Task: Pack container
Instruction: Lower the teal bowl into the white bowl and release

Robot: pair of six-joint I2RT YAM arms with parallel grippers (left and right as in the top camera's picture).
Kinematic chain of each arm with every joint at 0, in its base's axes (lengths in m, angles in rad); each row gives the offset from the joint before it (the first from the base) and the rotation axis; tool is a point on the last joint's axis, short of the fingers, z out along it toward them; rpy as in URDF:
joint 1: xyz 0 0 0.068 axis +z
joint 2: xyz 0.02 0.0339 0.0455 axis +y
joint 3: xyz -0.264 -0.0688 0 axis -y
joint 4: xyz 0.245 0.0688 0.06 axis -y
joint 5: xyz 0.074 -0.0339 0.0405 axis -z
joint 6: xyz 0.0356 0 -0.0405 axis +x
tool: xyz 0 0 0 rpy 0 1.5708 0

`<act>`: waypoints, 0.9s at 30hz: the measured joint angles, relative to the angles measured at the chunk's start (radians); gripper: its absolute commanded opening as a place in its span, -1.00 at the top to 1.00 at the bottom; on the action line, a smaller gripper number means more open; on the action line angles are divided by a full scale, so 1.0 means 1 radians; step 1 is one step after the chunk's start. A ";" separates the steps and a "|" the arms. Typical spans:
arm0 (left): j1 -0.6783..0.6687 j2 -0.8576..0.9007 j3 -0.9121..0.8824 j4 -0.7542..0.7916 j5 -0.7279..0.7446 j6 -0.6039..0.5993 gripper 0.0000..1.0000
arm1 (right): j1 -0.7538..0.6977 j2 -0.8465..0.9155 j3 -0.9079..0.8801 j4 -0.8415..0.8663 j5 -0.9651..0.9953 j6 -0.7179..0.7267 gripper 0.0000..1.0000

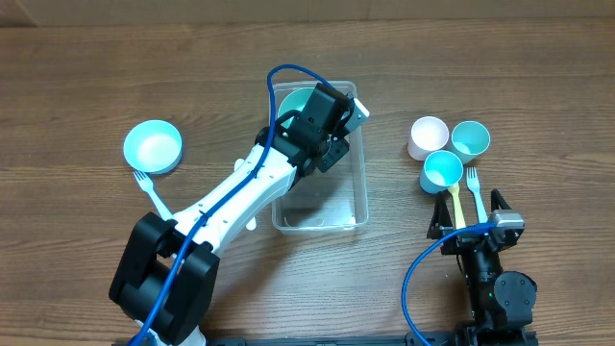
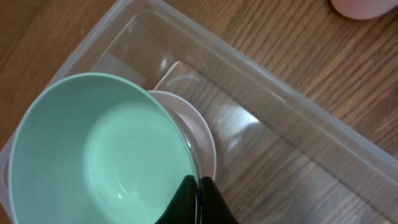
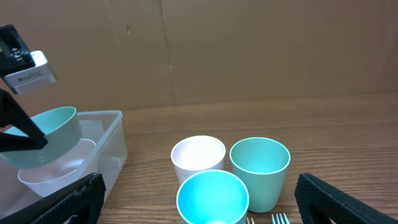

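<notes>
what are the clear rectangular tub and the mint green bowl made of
Clear rectangular tub: likely transparent glossy plastic; wood grain shows through its walls and light glints off them. Mint green round bowl: probably opaque plastic or melamine, smooth satin finish, judging by soft highlights and a thin even rim.

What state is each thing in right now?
container: upright, lidless, white bowl inside.
white bowl: upright in the container.
green bowl: tilted over the white bowl, held by its rim.
left gripper: jaws shut on the green bowl.
right gripper: jaws open, empty.
cups: three, upright on the table.
blue bowl: upright on the table.
</notes>
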 measured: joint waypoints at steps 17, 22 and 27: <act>0.000 0.002 0.000 0.034 -0.048 0.000 0.87 | 0.000 0.000 0.000 0.000 0.000 0.000 -1.00; 0.000 0.002 0.000 0.029 -0.072 0.000 0.85 | 0.000 0.000 0.000 0.000 0.000 0.000 -1.00; 0.000 0.002 0.000 0.027 -0.076 0.000 0.85 | 0.000 0.000 0.000 0.000 0.000 0.000 -1.00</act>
